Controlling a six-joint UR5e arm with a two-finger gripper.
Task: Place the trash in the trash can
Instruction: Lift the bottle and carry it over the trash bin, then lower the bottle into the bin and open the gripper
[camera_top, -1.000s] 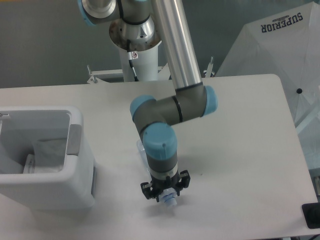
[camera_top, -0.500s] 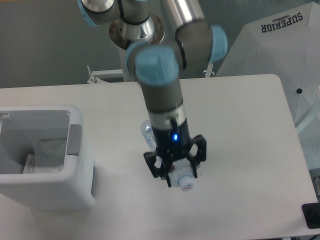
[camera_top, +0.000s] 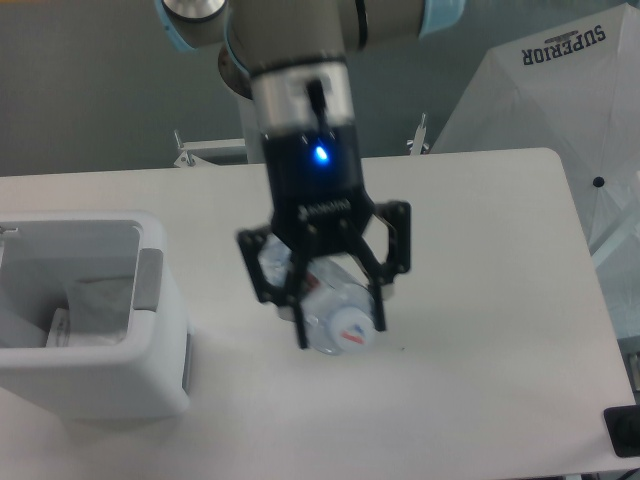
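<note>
The gripper (camera_top: 340, 325) now sits much higher in the camera view than one second ago, when it was low over the tabletop (camera_top: 500, 300) with only a small pale cap showing beneath it. We read this as a lift: the arm has risen toward the camera, and the bottle (camera_top: 335, 318) has come up with it. The jaws are clenched on the bottle, one dark finger on each side of its clear body, and the white cap with red and blue marks faces us near its lower end. A blue indicator lamp (camera_top: 319, 153) glows on the gripper housing above.

Relative to the trash can (camera_top: 150, 330), the bottle hangs to the right, apart from the can's wall and not yet above its opening. We cannot tell exactly how high the bottle is above the tabletop, but its larger appearance suggests that it is clear of the surface. Inside the trash can we see a pale crumpled liner or bag (camera_top: 95, 305) against the inner wall; whether this is the thin plastic bag of the task is too unclear to say.

For the task, we judge that the grasp and lift are complete and that the carry toward the trash can comes next. The jaws should release only once the bottle is over the opening, since a smooth round bottle could slip or bounce off the rim.
</note>
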